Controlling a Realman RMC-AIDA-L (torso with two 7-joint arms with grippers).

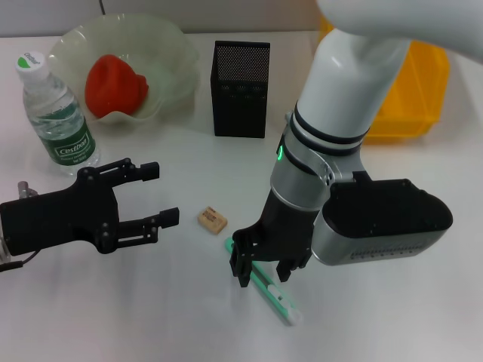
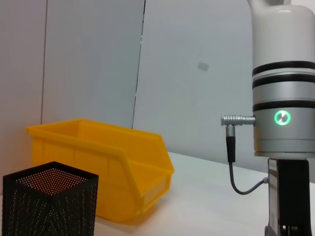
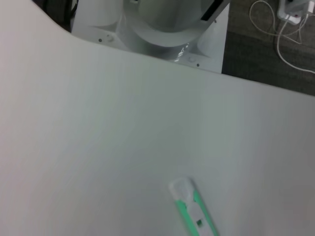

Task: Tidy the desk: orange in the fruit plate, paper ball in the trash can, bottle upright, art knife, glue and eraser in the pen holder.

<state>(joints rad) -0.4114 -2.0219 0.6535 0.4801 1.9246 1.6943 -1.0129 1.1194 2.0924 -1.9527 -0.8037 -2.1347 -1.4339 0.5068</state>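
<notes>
the art knife [image 1: 273,292] lies flat on the desk [image 1: 151,317], just right of the eraser [image 1: 212,219]. my right gripper [image 1: 263,270] straddles its middle, fingers spread, holding nothing. i should close squarely across the narrow body, then lift level toward the pen holder [image 1: 241,89].

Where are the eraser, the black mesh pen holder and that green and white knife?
eraser [image 1: 212,219], head view, middle of its top face.
pen holder [image 1: 240,98], head view, front mesh wall.
art knife [image 3: 193,211], right wrist view, white and green body near its rounded end.
</notes>
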